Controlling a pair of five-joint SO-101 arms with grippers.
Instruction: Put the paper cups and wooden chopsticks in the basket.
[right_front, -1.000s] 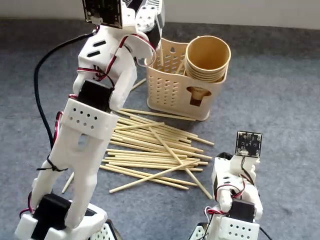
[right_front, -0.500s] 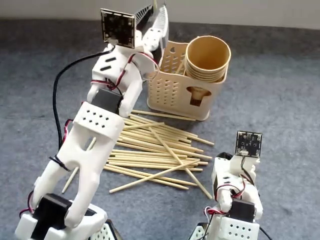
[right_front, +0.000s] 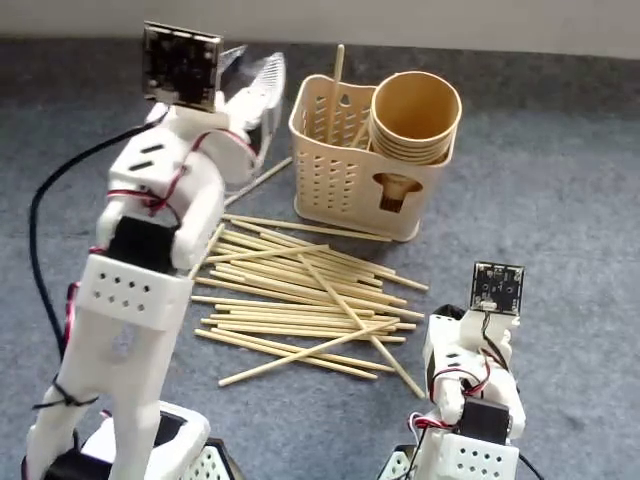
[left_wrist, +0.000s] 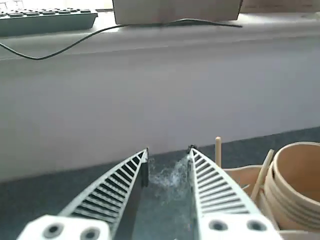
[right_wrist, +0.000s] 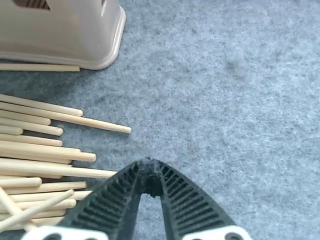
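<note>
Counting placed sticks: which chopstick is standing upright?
The chopstick rising straight above the basket rim, beside the paper cups. The pile on the mat lies flat; others in the basket lean.

A grey, felt-like mat covers the table across the whole high view, with a pale wall strip along the frame's upper edge. In the left wrist view a white ledge rises behind the mat. On it sit a dark keyboard and a brown box beside it, with a thin black cable trailing along the ledge's top.
</note>
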